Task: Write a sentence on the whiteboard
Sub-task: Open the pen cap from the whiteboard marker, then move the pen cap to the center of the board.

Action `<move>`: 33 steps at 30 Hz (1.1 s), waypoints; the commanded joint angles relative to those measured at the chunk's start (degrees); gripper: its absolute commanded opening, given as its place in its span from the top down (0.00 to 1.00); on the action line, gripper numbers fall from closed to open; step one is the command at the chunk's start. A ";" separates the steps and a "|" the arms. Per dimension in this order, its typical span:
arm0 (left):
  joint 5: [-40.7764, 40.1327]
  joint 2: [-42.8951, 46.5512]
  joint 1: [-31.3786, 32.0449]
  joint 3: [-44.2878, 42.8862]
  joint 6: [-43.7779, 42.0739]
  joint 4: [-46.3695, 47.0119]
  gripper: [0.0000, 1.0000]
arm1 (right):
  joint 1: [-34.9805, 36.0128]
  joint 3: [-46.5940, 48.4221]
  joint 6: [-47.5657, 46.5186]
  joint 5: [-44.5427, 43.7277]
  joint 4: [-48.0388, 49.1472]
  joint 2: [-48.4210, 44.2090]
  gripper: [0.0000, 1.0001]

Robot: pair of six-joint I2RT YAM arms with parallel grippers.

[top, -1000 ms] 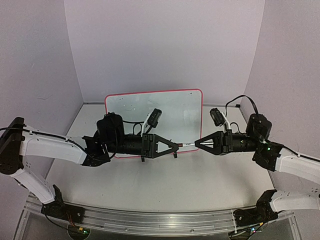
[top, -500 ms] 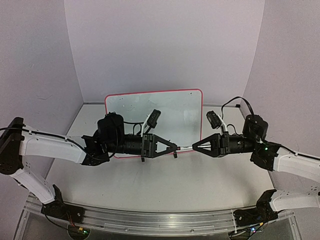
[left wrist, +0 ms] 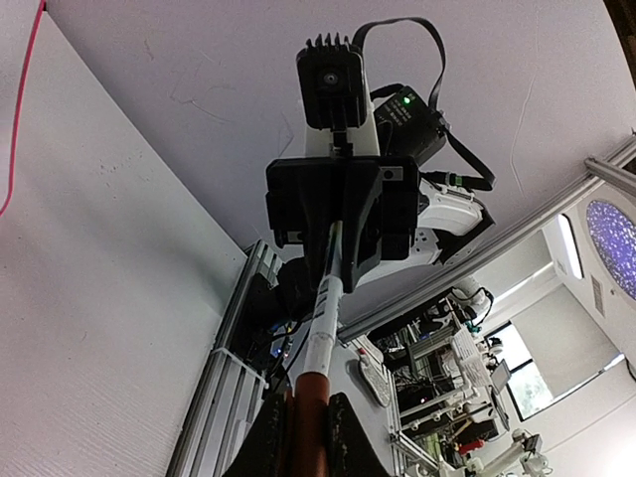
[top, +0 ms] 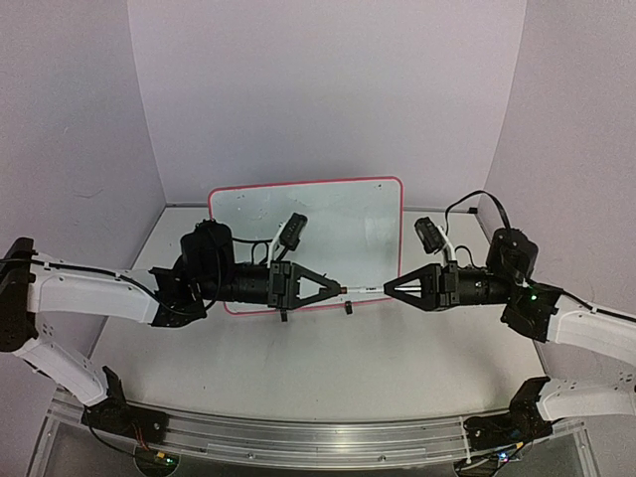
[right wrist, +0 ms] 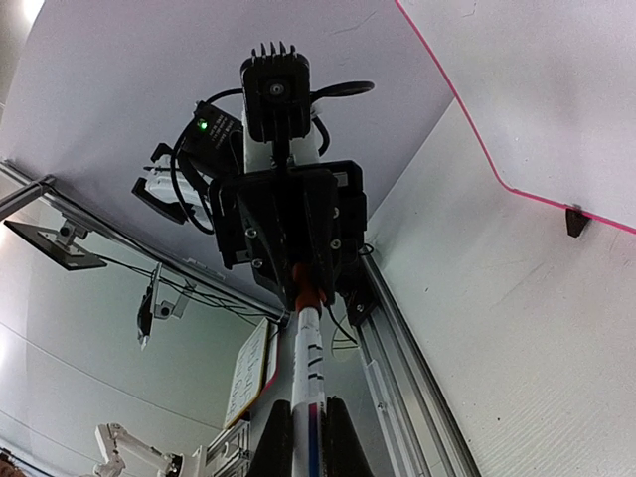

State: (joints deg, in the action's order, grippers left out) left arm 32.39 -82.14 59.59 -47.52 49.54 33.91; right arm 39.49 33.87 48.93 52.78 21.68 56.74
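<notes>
A marker (top: 366, 290) hangs level between my two grippers, above the table in front of the whiteboard (top: 328, 214). My left gripper (top: 341, 289) is shut on its red cap (left wrist: 311, 386), seen between the jaws of the left gripper (left wrist: 305, 429) in the left wrist view. My right gripper (top: 388, 290) is shut on the white barrel (right wrist: 309, 348), and the right wrist view shows the right gripper (right wrist: 306, 422) pinching it. The whiteboard has a thin red rim (right wrist: 467, 124) and stands upright at the back of the table. The sentence is not in view.
Two small black clip feet (top: 350, 307) sit at the board's bottom edge, one showing as a foot (right wrist: 576, 221) in the right wrist view. An aluminium rail (top: 298, 432) runs along the near edge. Purple walls enclose the white table (top: 328, 368) on three sides.
My left jaws have closed onto the marker's red cap, and the left arm has drawn back slightly to the left. The right gripper has kept its hold on the barrel and shifted only a little.
</notes>
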 commanded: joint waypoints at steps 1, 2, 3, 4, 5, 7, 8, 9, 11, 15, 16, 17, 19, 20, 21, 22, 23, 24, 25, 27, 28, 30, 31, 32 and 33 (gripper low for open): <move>1.75 5.32 -3.21 1.44 -0.22 0.27 1.00 | -0.47 0.24 -0.35 -1.54 0.35 -2.37 1.00; 2.45 5.98 -3.53 1.53 -0.47 -0.07 1.00 | -0.43 0.18 -0.33 -1.66 0.31 -2.59 1.00; 3.25 6.64 -3.88 1.59 -1.08 -0.70 1.00 | -0.44 0.20 -0.36 -1.74 0.19 -2.75 1.00; 4.03 7.37 -4.21 1.65 -1.82 -1.60 1.00 | -0.47 0.23 -0.46 -1.81 -0.07 -2.88 1.00; 4.69 8.28 -4.48 1.70 -2.65 -2.96 1.00 | -0.47 0.28 -0.68 -1.84 -0.60 -3.01 1.00; 5.63 10.56 -5.01 1.99 -4.43 -6.82 1.00 | -0.47 0.40 -1.41 -2.25 -2.13 -3.54 1.00; 5.91 12.18 -5.38 2.19 -6.09 -9.72 1.00 | -0.47 0.44 -1.86 -2.72 -2.73 -3.95 1.00; 5.62 13.54 -5.88 2.42 -7.80 -12.19 1.00 | -0.47 0.46 -2.26 -3.20 -3.43 -4.30 1.00; 2.77 17.46 -6.92 3.14 -11.33 -19.63 1.00 | -0.55 0.54 -2.80 -4.29 -4.26 -5.23 1.00; -8.81 22.92 -7.47 4.38 -17.20 -35.52 1.00 | -0.51 0.79 -4.35 -8.77 -7.04 -6.82 1.00; -12.58 23.55 -7.47 5.11 -17.94 -38.23 1.00 | -0.49 1.09 -5.39 -10.66 -9.03 -7.20 1.00; -15.31 23.93 -7.47 5.99 -18.13 -39.97 1.00 | -0.48 1.42 -6.53 -12.88 -11.41 -7.74 1.00; -19.43 24.20 -7.45 7.30 -18.44 -42.59 1.00 | -0.47 2.00 -8.77 -16.32 -15.78 -8.64 1.00; -20.82 24.03 -7.41 7.79 -18.65 -43.59 1.00 | -0.47 2.14 -9.69 -17.69 -17.55 -8.93 1.00; -21.84 23.68 -7.40 8.32 -18.80 -44.16 1.00 | -0.47 2.23 -10.02 -18.29 -18.42 -9.00 1.00; -22.93 23.23 -7.36 9.04 -18.75 -44.49 1.00 | -0.47 2.21 -10.13 -18.58 -18.78 -8.91 1.00; -23.76 22.60 -7.31 9.79 -18.58 -44.56 1.00 | -0.49 2.14 -10.07 -18.66 -18.85 -8.67 1.00; -23.94 21.84 -7.30 10.73 -18.25 -44.17 1.00 | -0.44 2.12 -10.01 -18.65 -18.85 -8.30 1.00; -23.61 21.19 -7.30 11.84 -17.53 -43.19 1.00 | -0.38 2.20 -10.13 -18.62 -18.81 -7.89 1.00; -21.73 19.76 -7.30 14.56 -15.48 -37.77 1.00 | -0.37 2.17 -10.28 -18.71 -18.86 -6.87 1.00; -20.36 19.10 -7.26 16.14 -13.85 -33.73 1.00 | -0.22 2.09 -10.34 -18.83 -18.73 -6.20 1.00; -18.91 17.08 -7.29 18.50 -11.58 -28.81 1.00 | 0.25 2.10 -10.61 -19.03 -18.24 -4.89 1.00; -18.83 15.69 -7.26 18.89 -11.17 -27.69 1.00 | 0.53 2.18 -10.82 -19.13 -18.03 -4.18 1.00; -19.15 14.30 -7.27 19.15 -11.11 -27.38 1.00 | 0.98 2.17 -11.02 -19.46 -17.77 -3.53 1.00; -19.49 13.09 -7.29 19.39 -11.10 -27.05 1.00 | 1.40 2.17 -11.27 -19.82 -17.58 -2.91 1.00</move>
State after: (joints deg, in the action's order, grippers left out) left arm 12.49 -65.42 52.38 -29.00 36.05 -0.94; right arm 39.42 34.00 39.46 34.94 3.14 51.83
